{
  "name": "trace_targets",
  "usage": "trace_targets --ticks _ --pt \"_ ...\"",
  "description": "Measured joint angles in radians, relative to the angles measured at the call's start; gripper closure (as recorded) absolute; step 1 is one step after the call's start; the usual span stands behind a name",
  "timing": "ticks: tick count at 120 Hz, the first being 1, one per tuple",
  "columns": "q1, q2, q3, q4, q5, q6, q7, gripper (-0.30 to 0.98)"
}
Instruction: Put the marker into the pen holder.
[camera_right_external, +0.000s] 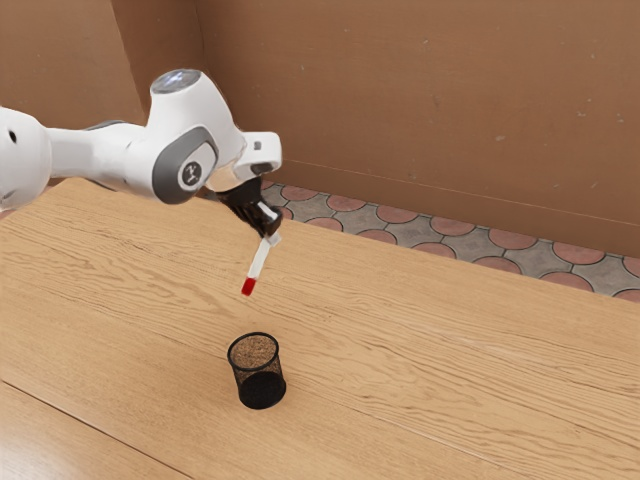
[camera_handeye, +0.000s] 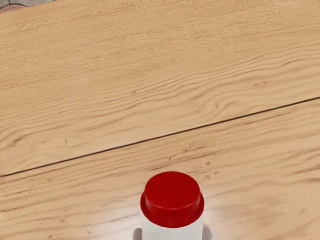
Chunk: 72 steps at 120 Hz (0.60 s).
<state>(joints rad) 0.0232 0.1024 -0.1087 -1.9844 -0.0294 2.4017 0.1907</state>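
Scene contents by kind: one white marker (camera_right_external: 260, 260) is showing, with one red cap (camera_right_external: 248, 287). One black mesh pen holder (camera_right_external: 262, 385) is standing on one wooden table (camera_right_external: 420, 350). One white robot arm (camera_right_external: 185, 145) is extending from the exterior view's left, bearing one black gripper (camera_right_external: 270, 234). On the far side, more than six reddish floor tiles (camera_right_external: 512, 240) are appearing.

The slim white marker (camera_right_external: 259, 261) is held aloft, tilted, its red-capped end lowest. Apart from it, the pen holder (camera_right_external: 262, 387), a round black mesh cup, stands upright on the counter (camera_right_external: 450, 360).
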Motion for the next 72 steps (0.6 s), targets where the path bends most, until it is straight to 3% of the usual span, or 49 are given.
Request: trace_targets --ticks 14,38,72 --pt "0.056 0.047 0.0 -0.001 -0.007 0.083 -0.015 0.79" --pt "0.015 0.066 0.001 -0.023 -0.014 0.153 -0.038 0.79" --pt "-0.046 -0.084 -0.007 -0.2 -0.015 0.182 -0.067 0.77"
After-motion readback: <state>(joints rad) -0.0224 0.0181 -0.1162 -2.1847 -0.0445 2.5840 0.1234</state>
